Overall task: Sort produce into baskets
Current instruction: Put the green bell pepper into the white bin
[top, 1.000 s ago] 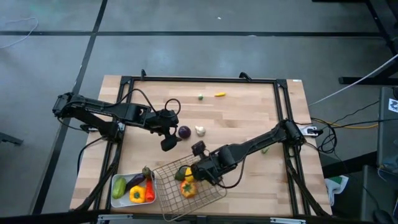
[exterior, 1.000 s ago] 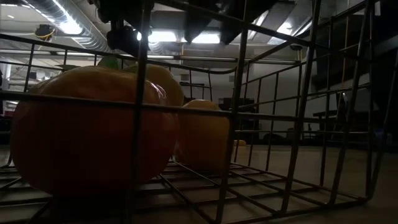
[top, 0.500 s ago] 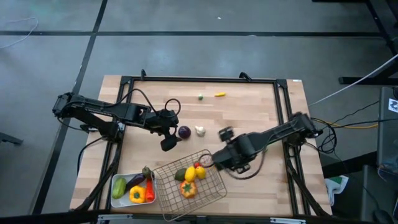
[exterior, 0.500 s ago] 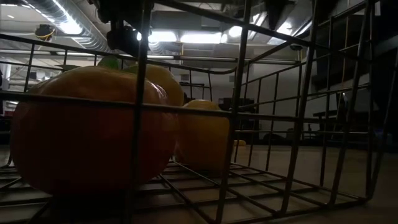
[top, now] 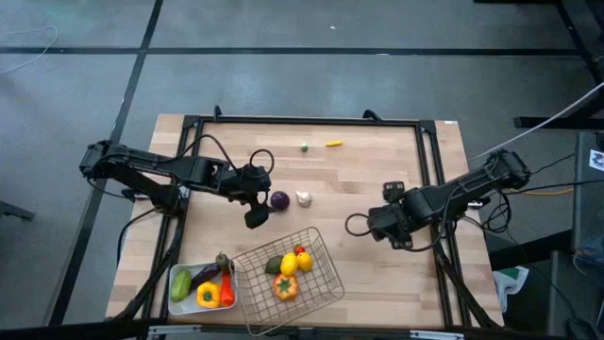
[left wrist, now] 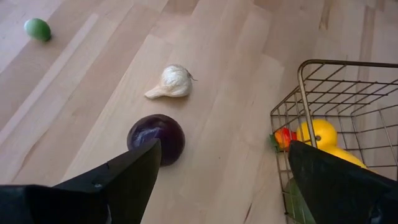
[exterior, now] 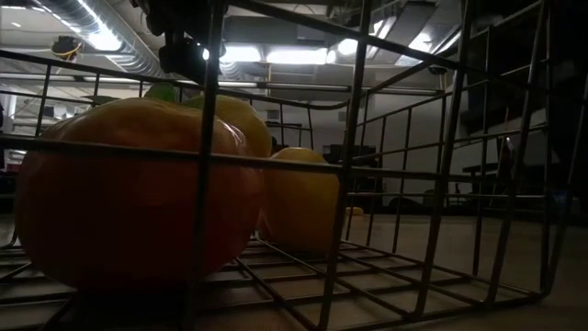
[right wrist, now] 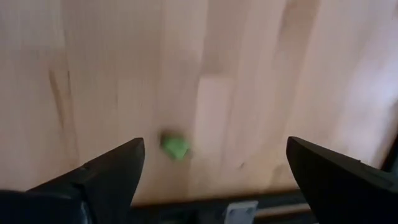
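The wire-mesh basket [top: 288, 274] near the front edge holds lemons, an orange pepper [exterior: 119, 211], a green piece and a small red one. Beside it the white tray [top: 176, 300] holds a green piece, an eggplant and peppers. A purple onion [left wrist: 157, 138] and a garlic [left wrist: 171, 82] lie mid-table. A small green piece [top: 305, 146] and a yellow one [top: 333, 144] lie near the far edge. My left gripper [left wrist: 217, 186] hovers open just short of the onion. My right gripper [top: 385, 227] hangs open, pointing down over a small green piece [right wrist: 176, 147] on the table's right side.
A black frame rail [top: 429, 179] runs along the table's right side close to my right arm. Cables trail behind my left arm [top: 226, 151]. Bare wood lies between the basket and my right gripper.
My right gripper has swung from above the wire basket toward the table's right edge, rolling and tipping more steeply down, and has stayed open. The basket's contents now show uncovered. My left arm has kept still.
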Action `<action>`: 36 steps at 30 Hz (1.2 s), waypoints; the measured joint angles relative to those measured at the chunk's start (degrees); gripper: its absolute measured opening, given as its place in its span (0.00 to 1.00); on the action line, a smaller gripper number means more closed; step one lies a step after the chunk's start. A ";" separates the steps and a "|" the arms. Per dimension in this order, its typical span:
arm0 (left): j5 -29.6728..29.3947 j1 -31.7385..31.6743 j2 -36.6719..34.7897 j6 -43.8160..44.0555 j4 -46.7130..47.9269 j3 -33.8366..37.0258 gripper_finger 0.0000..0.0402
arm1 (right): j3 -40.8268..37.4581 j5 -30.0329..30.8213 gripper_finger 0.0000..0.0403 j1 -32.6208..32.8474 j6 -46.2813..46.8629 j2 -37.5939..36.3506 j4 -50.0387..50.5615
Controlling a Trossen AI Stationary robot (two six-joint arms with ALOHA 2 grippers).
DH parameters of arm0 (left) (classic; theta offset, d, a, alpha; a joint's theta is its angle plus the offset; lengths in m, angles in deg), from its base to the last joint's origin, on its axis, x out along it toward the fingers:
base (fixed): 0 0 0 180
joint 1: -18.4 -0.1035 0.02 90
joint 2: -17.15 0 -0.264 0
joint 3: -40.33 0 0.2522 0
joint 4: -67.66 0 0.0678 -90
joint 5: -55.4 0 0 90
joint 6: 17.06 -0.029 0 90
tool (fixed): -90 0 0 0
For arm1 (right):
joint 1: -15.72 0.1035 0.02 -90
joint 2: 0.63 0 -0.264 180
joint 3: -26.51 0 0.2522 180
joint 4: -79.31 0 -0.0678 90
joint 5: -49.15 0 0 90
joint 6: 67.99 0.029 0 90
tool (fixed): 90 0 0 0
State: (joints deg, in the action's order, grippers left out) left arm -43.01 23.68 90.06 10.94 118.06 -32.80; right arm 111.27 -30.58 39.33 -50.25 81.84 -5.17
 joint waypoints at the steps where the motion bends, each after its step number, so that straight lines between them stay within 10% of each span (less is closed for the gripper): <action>1: -0.01 0.01 0.00 0.01 -0.01 0.00 0.86 | -1.90 -1.02 0.96 0.01 0.28 -0.22 0.09; 24: -1.06 0.01 0.00 -0.91 -0.05 0.00 0.86 | -28.52 -4.64 0.96 -0.01 -4.97 -0.13 -16.67; 36: -1.24 0.01 0.00 -0.89 -0.07 0.00 0.86 | -31.88 -5.41 0.68 -0.01 -4.98 -0.13 -20.72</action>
State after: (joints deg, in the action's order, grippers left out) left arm -44.25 23.68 90.06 10.05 117.99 -32.80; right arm 79.38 -35.99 39.32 -55.23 81.71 -25.89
